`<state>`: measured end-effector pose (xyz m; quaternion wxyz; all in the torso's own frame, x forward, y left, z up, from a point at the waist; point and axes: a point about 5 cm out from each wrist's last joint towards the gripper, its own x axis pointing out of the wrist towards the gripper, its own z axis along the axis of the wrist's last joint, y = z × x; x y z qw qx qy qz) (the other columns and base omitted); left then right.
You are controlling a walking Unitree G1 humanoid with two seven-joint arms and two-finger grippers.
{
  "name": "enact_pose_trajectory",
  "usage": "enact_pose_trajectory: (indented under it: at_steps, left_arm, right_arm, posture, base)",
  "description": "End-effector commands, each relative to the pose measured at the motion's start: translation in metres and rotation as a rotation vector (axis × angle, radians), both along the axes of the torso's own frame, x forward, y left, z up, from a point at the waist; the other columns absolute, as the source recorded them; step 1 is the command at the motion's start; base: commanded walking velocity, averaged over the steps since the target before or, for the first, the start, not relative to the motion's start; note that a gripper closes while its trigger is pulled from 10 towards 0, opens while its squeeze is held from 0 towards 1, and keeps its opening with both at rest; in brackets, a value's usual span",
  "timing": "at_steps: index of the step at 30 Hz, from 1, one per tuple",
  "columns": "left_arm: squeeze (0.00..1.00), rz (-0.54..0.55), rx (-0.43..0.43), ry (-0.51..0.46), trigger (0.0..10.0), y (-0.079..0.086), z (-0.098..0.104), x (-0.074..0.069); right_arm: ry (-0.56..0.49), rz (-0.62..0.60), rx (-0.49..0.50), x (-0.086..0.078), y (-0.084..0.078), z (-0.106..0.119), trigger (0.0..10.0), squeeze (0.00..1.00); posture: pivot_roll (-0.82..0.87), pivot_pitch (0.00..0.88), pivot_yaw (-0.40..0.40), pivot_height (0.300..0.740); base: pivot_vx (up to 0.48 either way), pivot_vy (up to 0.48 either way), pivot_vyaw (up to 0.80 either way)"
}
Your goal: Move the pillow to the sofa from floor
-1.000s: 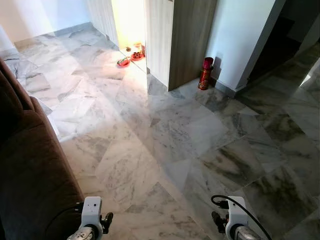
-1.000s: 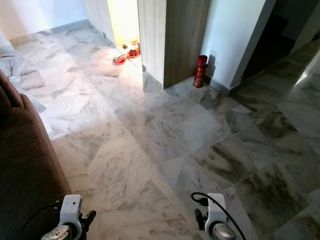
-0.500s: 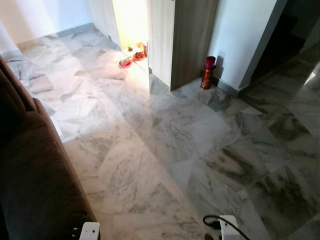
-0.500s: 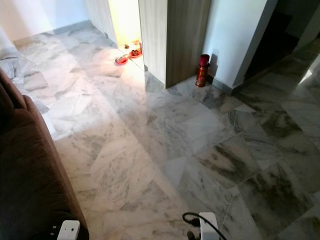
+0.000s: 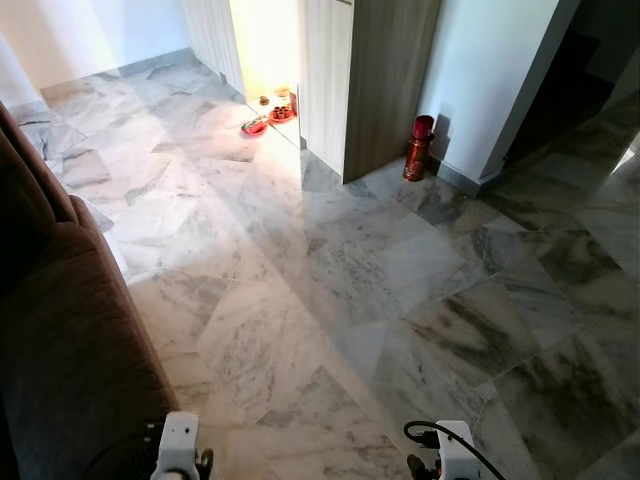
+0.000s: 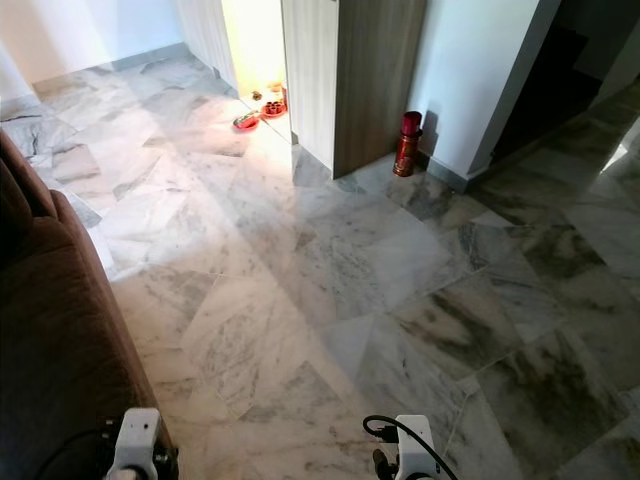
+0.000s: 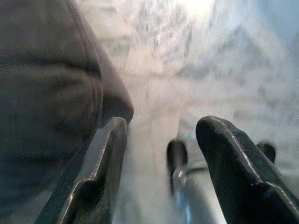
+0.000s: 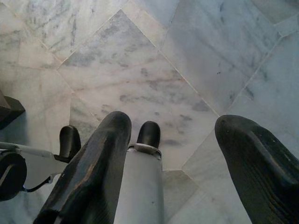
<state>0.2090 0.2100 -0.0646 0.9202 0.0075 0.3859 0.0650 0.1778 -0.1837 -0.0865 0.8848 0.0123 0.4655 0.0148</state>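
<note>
Both wrists have dropped lower since a second ago. Beside the sofa point(image 5: 70, 330), left gripper point(image 7: 161, 163) and right gripper point(image 8: 173, 154) hang spread and empty. No pillow is visible; I'd say it's searching, so turning comes next.

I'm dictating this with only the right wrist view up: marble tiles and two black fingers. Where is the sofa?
Observer: The dark brown fabric sofa stands on the robot's left, close beside the left gripper.
Operator: Is that gripper holding anything?
Observer: No, its fingers are apart with nothing between them, above the grey marble floor.
Operator: What lies ahead?
Observer: A red cylindrical bottle stands against the white wall, next to a wooden panel.
</note>
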Motion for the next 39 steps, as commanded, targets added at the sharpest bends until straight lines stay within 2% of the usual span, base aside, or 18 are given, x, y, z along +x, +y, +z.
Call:
enact_pose_trajectory:
  at_steps: [1,6,8,10,13,17,22,29,33,36,39]
  left_arm:
    - [0.00,0.046,-0.038,0.007,10.0,0.001,-0.001,-0.002]
    - [0.00,0.069,-0.102,-0.026,10.0,-0.008,0.002,0.006]
    - [0.00,0.067,-0.125,-0.031,10.0,-0.013,0.003,0.009]
    - [0.00,0.066,-0.128,-0.030,10.0,-0.015,0.003,0.010]
    - [0.00,0.052,-0.136,-0.034,10.0,-0.020,0.004,0.013]
    - [0.00,0.058,-0.140,-0.035,10.0,-0.021,0.004,0.014]
    - [0.00,0.048,-0.113,-0.022,10.0,-0.020,0.002,0.010]
    - [0.00,0.038,-0.107,0.004,10.0,-0.024,-0.003,0.004]
    - [0.00,0.016,-0.103,0.021,10.0,-0.032,-0.005,0.002]
    - [0.00,-0.010,-0.095,0.030,10.0,-0.040,-0.004,0.004]
    - [0.00,-0.031,-0.094,0.032,10.0,-0.053,-0.004,0.007]
  right_arm:
    - [-0.015,-0.004,-0.009,0.002,-0.003,0.002,10.0,0.00]
    - [-0.048,-0.013,-0.021,0.010,-0.010,0.007,10.0,0.00]
    - [-0.075,-0.020,-0.028,0.018,-0.012,0.011,10.0,0.00]
    - [-0.083,-0.026,-0.032,0.020,-0.013,0.012,10.0,0.00]
    - [-0.119,-0.042,-0.042,0.033,-0.015,0.020,10.0,0.00]
    - [-0.126,-0.033,-0.037,0.037,-0.012,0.021,10.0,0.00]
    - [-0.111,-0.028,-0.023,0.031,-0.003,0.017,10.0,0.00]
    - [-0.087,-0.062,-0.015,0.022,0.000,0.011,10.0,0.00]
    - [-0.069,-0.062,-0.029,0.017,-0.002,0.009,10.0,0.00]
    - [-0.077,-0.045,-0.053,0.012,-0.011,0.008,10.0,0.00]
    - [-0.084,-0.040,-0.071,0.007,-0.016,0.007,10.0,0.00]
  posture:
    - [0.06,0.097,-0.005,0.740]
    - [0.07,0.085,-0.019,0.740]
    - [0.06,0.078,-0.024,0.740]
    - [0.06,0.077,-0.026,0.740]
    - [0.07,0.069,-0.032,0.740]
    - [0.08,0.073,-0.036,0.740]
    - [0.09,0.083,-0.029,0.740]
    - [0.08,0.101,-0.011,0.740]
    - [0.08,0.104,-0.005,0.740]
    - [0.09,0.105,-0.003,0.740]
    - [0.09,0.104,0.000,0.740]
  base:
    - [0.000,0.000,0.00]
    - [0.000,0.000,0.00]
    - [0.000,0.000,0.00]
    - [0.000,0.000,0.00]
    - [0.000,0.000,0.00]
    - [0.000,0.000,0.00]
    - [0.000,0.000,0.00]
    - [0.000,0.000,0.00]
    - [0.000,0.000,0.00]
    - [0.000,0.000,0.00]
    - [0.000,0.000,0.80]
